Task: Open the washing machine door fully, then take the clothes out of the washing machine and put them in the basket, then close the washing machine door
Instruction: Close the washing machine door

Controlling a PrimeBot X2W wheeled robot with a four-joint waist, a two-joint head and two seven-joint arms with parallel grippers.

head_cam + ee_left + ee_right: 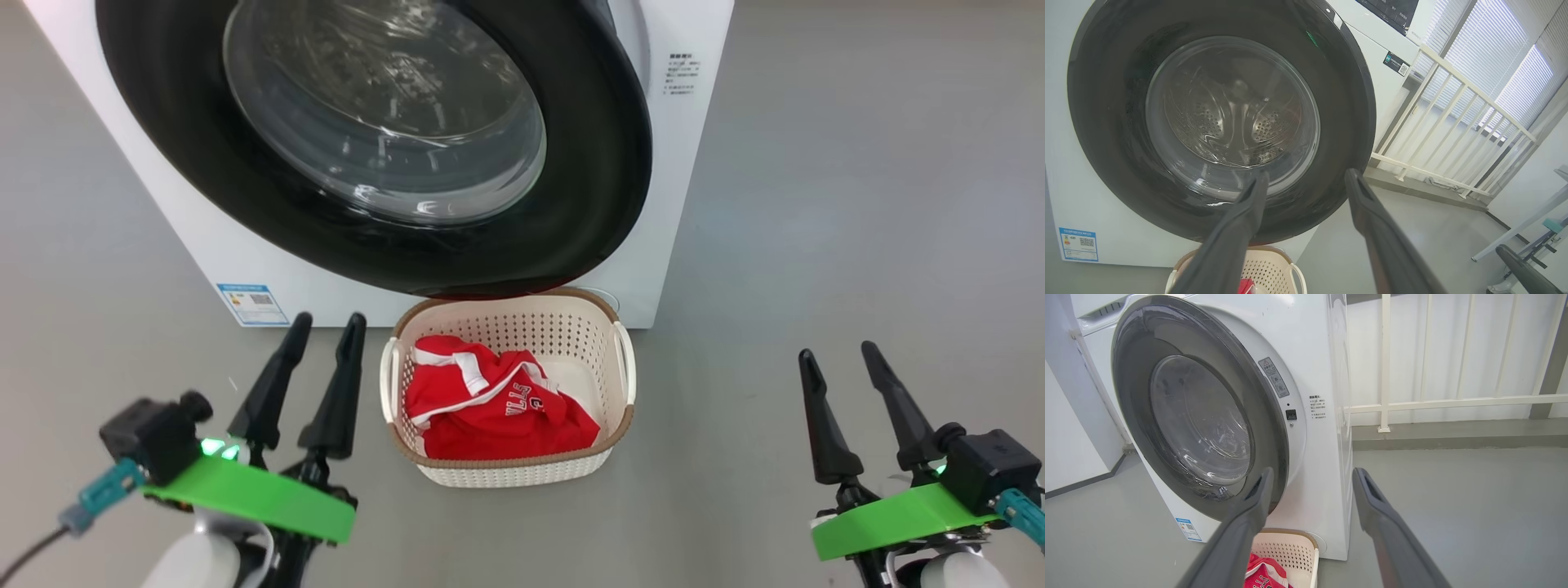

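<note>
Near left: left end effector (329, 320) sits low, fingers spread wide, nothing in it. Behind it is the big white front-loading washing machine (694, 163), its round glossy black door (588, 204) across the opening. Looks nearly shut, can't tell if latched. Centre, just below the door: small cream perforated plastic basket (522, 475) on the floor, bright red clothes (490, 412) w/ white trim inside. Near right: right end effector (838, 353), also wide open, empty. Reads as the last step, door-closing. Next prob. needs a firm push on the door's right edge til it seats.
</note>
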